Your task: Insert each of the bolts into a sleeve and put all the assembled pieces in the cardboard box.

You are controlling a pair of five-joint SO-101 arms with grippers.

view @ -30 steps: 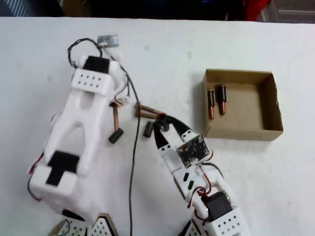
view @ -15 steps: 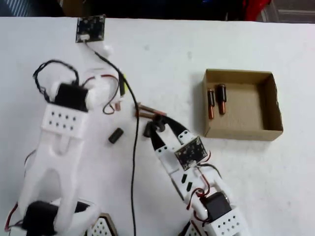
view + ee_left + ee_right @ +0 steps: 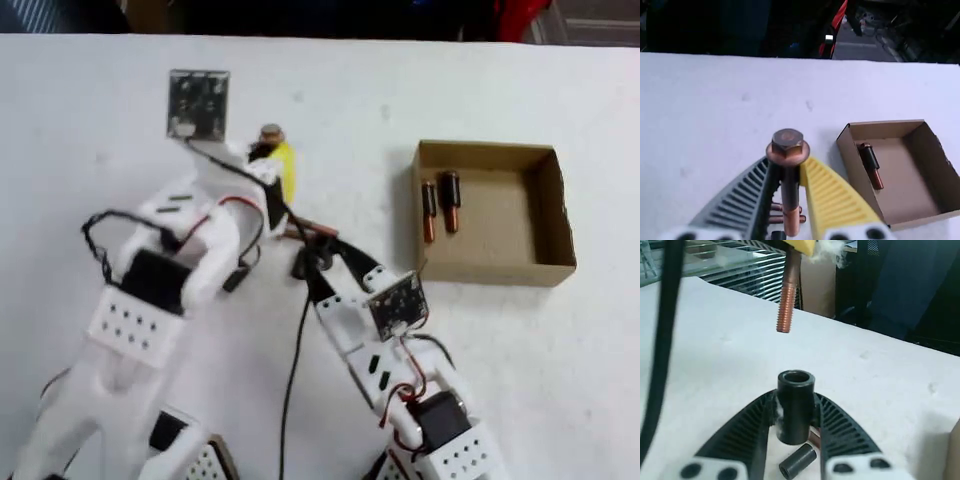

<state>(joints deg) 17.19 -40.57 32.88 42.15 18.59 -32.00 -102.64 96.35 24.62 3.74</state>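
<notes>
My left gripper [image 3: 788, 165] is shut on a copper bolt [image 3: 787, 150], gripped just under its hex head between the grey and yellow fingers, with the threaded shaft hanging down. In the high view this left gripper [image 3: 272, 152] is raised over the table's middle. My right gripper [image 3: 796, 396] is shut on a black sleeve [image 3: 795, 405], held upright with its bore facing up. The bolt's tip [image 3: 785, 315] hangs above and slightly to one side of that sleeve, apart from it. The cardboard box [image 3: 545, 215] holds two assembled pieces [image 3: 439, 207].
Loose copper bolts [image 3: 306, 229] lie on the table between the arms. A second black sleeve [image 3: 797, 463] lies beneath the right gripper. A black cable [image 3: 294, 360] trails from the left arm across the table beside the right arm. Open table lies beyond the box.
The left arm lifted a bolt off the table and swung it up, shaft down, over the right gripper. The right gripper stayed still, holding the sleeve upright.
</notes>
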